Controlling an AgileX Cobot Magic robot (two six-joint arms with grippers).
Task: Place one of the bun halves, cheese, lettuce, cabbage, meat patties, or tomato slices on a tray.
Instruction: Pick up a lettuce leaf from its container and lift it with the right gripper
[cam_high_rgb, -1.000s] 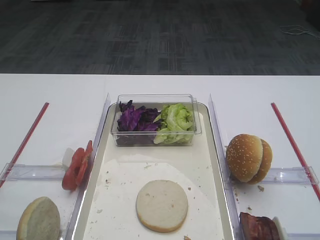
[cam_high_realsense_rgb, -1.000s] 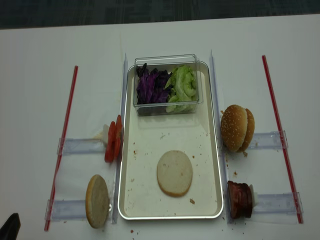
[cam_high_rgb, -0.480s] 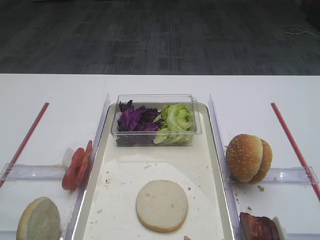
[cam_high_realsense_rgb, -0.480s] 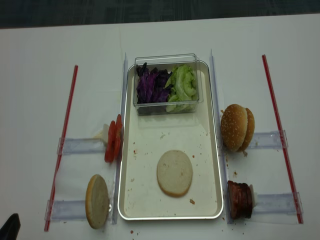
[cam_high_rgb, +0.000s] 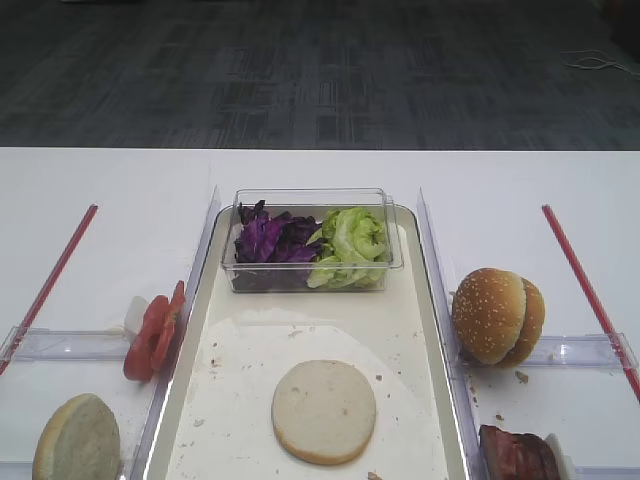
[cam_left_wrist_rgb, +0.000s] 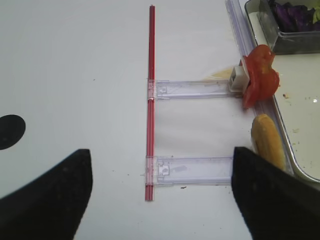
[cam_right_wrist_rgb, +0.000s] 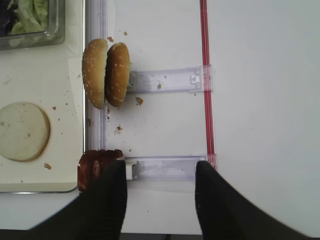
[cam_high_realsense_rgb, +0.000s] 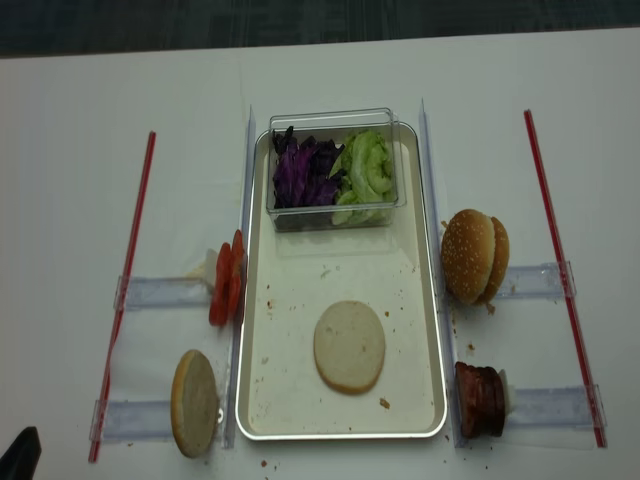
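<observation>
Bun half (cam_high_realsense_rgb: 349, 346) is lying flat on the tray (cam_high_realsense_rgb: 262, 400); right pincer (cam_right_wrist_rgb: 159, 200) is hovering open and empty beside the meat patties (cam_right_wrist_rgb: 96, 167), now moving away.

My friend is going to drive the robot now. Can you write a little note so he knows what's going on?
Right pincer: open, empty, hovering by the meat patties.
Left pincer: open, empty, over bare table left of the tray.
On the tray: one flat bun half, plus a tub of cabbage and lettuce.
Waiting outside: tomato slices, another bun half, sesame buns.
Done: bun placed.
</observation>
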